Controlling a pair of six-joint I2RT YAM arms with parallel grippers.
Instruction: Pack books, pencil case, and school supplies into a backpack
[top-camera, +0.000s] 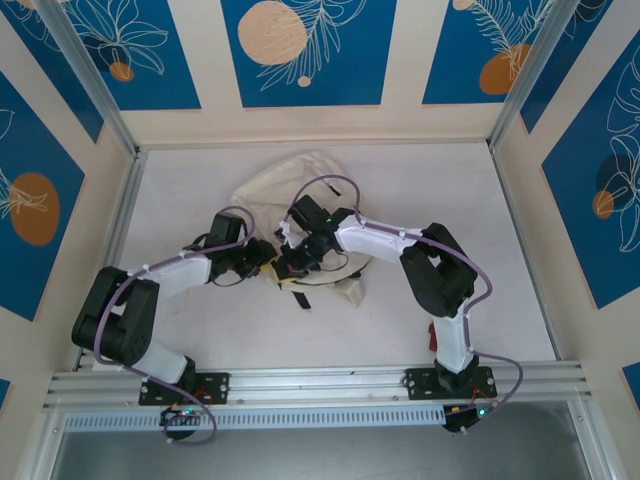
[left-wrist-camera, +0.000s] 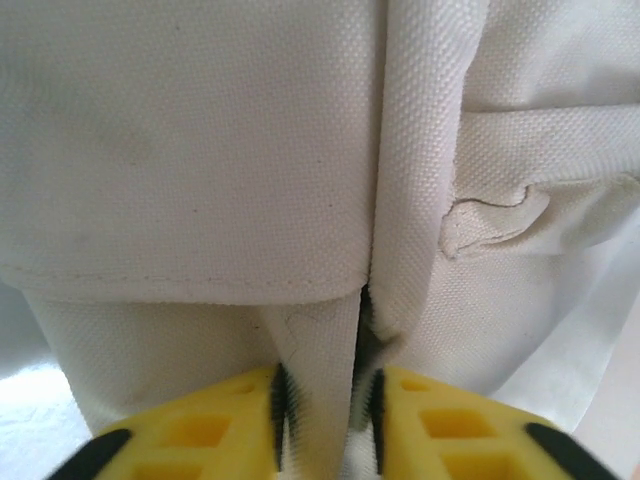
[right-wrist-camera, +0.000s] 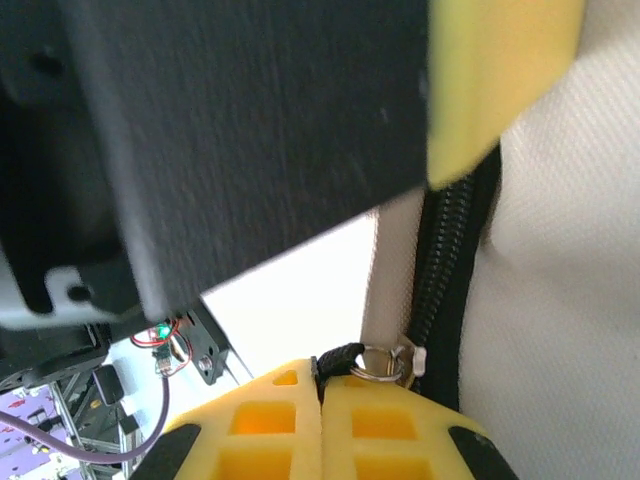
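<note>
- Backpack (top-camera: 300, 190) lay mid-frame on the counter (top-camera: 200, 340).
- Left fingers (left-wrist-camera: 325, 410), narrow, pinched a fold of its fabric.
- Right fingers (right-wrist-camera: 320, 390), closed, gripped the zipper pull (right-wrist-camera: 375, 362).
- Judged: zipper stage; packing progress could not be told.

overhead view looks down, wrist views close on backpack (left-wrist-camera: 200, 150)

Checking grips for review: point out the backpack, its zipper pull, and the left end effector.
backpack (top-camera: 270, 185), top external view, on bare cream fabric near its far edge.
zipper pull (right-wrist-camera: 378, 362), right wrist view, on its metal ring.
left end effector (left-wrist-camera: 325, 400), left wrist view, where it pinches a fabric fold.
</note>
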